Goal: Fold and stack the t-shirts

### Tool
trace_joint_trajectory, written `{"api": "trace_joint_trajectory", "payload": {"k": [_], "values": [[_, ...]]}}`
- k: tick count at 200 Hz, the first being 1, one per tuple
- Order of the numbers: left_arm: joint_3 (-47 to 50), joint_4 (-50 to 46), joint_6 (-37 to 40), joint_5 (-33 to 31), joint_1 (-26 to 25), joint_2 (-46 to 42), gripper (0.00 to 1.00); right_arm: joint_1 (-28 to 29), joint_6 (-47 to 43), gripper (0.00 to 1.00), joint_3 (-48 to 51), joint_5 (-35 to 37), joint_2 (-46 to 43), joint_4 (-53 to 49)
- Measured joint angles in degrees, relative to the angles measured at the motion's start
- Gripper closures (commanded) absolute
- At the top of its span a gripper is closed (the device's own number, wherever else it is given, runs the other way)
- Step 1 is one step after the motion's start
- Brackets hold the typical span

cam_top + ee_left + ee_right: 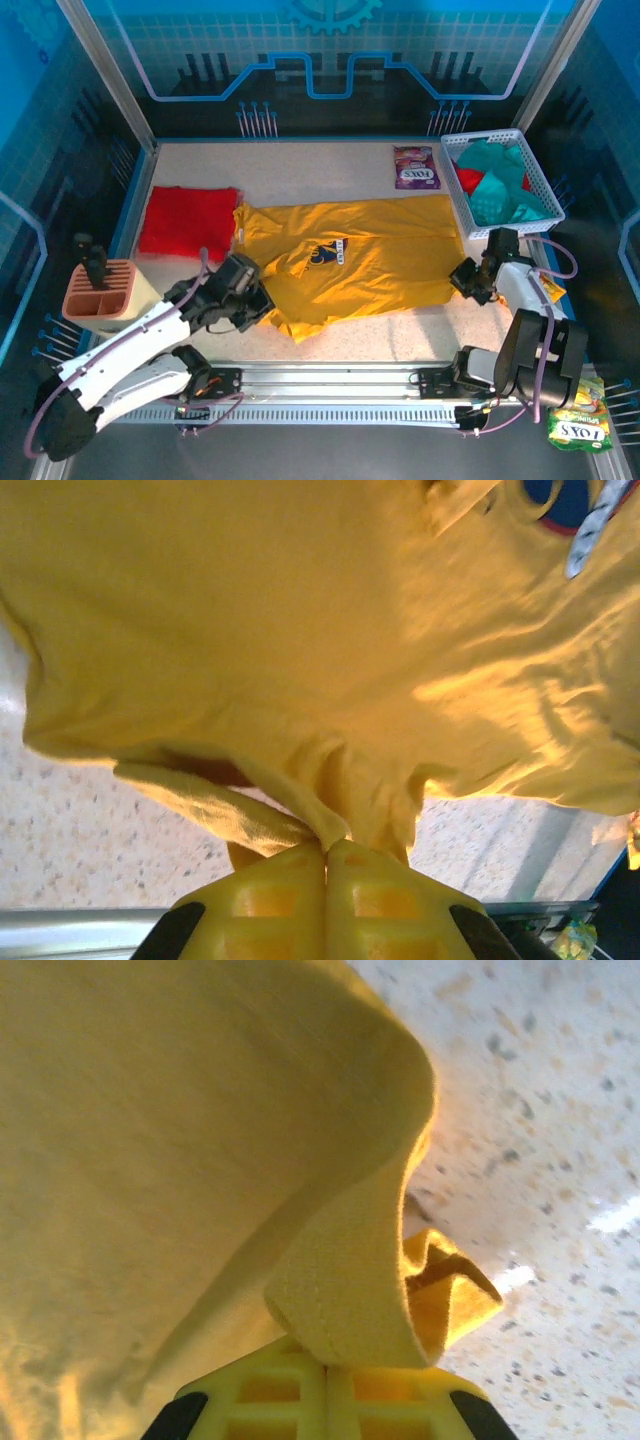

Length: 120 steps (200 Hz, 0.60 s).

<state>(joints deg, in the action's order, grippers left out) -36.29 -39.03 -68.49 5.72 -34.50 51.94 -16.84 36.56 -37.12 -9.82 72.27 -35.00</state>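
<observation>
There is one mustard-yellow t-shirt [350, 260], one red t-shirt [188, 220] on the table, one purple packet [416, 167], one yellow-green packet [580, 420], one pink holder [100, 295] and one white basket [540, 172]; the teal and red t-shirts [500, 190] in it are too heaped to count.
</observation>
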Motion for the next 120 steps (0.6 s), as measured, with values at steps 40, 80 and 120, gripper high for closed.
{"api": "trace_joint_trajectory", "payload": {"k": [40,80,120], "values": [[-6.7,0.9,9.4,4.4,8.4,10.4,1.00,0.0,0.1,1.00,-5.1,-2.3,6.3,1.0],[-11.2,4.5,18.2,9.3,15.4,24.1,0.66,0.0,0.0,1.00,-8.4,-2.8,13.2,3.3],[-13.9,4.8,24.8,11.1,19.9,30.3,0.56,0.0,-0.6,1.00,-8.6,-2.9,15.8,4.6]]}}
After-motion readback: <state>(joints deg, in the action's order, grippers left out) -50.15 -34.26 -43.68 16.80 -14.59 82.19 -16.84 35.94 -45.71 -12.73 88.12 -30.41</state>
